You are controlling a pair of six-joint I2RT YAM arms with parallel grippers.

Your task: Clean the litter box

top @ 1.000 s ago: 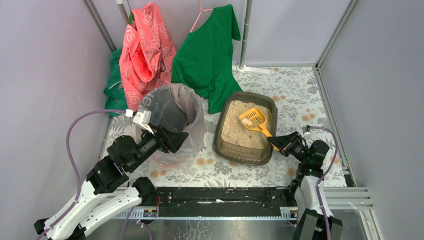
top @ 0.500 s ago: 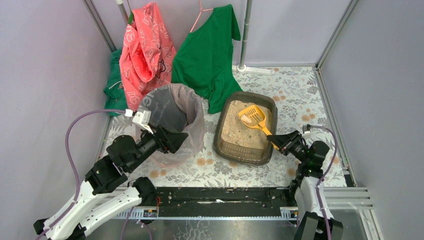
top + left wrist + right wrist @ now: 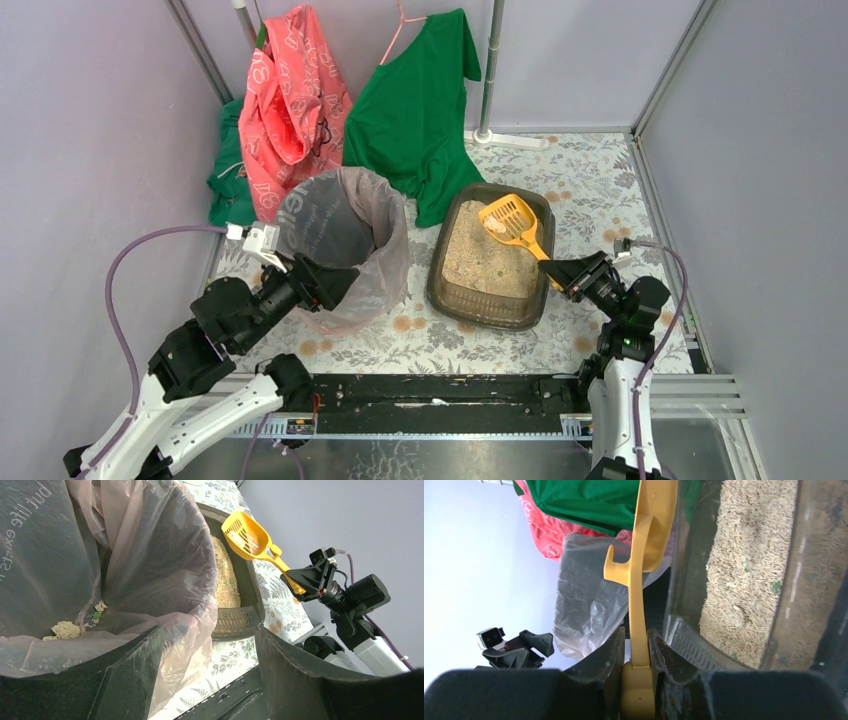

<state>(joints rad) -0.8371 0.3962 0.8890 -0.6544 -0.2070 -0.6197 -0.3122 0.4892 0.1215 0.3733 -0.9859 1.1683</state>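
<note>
The litter box (image 3: pixel 478 308), a dark tray of beige litter, sits right of centre. It also shows in the left wrist view (image 3: pixel 252 592) and the right wrist view (image 3: pixel 684 580). My right gripper (image 3: pixel 549 267) (image 3: pixel 637 636) is shut on the handle of the yellow scoop (image 3: pixel 511 221) (image 3: pixel 642 580) (image 3: pixel 247 530). The scoop is held raised over the box's far right end with a pale clump in it. My left gripper (image 3: pixel 347 280) (image 3: pixel 207 645) stands open at the near rim of the lined bin (image 3: pixel 345 230), and the clear liner (image 3: pixel 155 570) lies beyond its left finger.
Pale clumps (image 3: pixel 65 629) lie at the bottom of the bin bag. Green and pink clothes (image 3: pixel 410 100) hang at the back over the bin and the box's far corner. A pole base (image 3: pixel 505 138) stands at the back. Grey walls close both sides.
My right gripper has lifted the scoop out of the litter. My left arm has drawn back a little to the left.
</note>
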